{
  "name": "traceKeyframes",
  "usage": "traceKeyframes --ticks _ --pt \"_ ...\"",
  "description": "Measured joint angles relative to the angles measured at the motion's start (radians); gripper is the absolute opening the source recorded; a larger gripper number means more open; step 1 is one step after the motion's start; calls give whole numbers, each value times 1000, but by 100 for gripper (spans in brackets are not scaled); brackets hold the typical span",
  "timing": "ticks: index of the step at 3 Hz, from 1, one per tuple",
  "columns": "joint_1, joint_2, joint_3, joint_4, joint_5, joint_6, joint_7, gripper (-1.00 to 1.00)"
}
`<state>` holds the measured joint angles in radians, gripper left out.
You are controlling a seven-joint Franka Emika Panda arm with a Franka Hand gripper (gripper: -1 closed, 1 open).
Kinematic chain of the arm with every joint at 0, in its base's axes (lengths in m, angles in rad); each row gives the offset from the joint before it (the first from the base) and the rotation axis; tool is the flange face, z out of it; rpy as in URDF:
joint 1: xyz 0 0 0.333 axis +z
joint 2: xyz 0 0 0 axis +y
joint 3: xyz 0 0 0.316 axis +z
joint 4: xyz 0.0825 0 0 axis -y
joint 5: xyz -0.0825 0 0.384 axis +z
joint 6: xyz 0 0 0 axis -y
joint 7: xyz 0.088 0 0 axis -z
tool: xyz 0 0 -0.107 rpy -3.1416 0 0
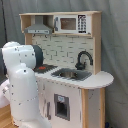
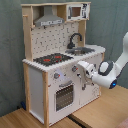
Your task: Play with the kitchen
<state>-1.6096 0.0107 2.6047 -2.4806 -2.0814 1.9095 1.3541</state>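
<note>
The kitchen (image 2: 37, 85) is a white and light-wood toy unit with a tile-patterned back, a grey hood (image 2: 49, 21), a black faucet (image 2: 75, 39), a sink (image 2: 82, 50) and a red-ringed stove (image 2: 52, 59). In the second exterior view my gripper (image 2: 78, 69) reaches in from the right and sits against the front panel just under the countertop, above and right of the oven door (image 2: 64, 95). A knob (image 2: 56, 76) lies to its left. In the first exterior view the kitchen (image 1: 92, 80) stands behind my arm (image 1: 22, 80), which hides the gripper.
A microwave-style cabinet (image 1: 70, 23) sits on the top shelf. The kitchen stands on a wooden table (image 2: 100, 112), with a grey curtain (image 2: 112, 20) behind it. My arm's white body fills the first exterior view's lower left.
</note>
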Motion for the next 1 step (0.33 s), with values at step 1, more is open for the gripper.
traceKeyframes --ticks 1 --pt "27 63 11 -51 0 -17 -57 100"
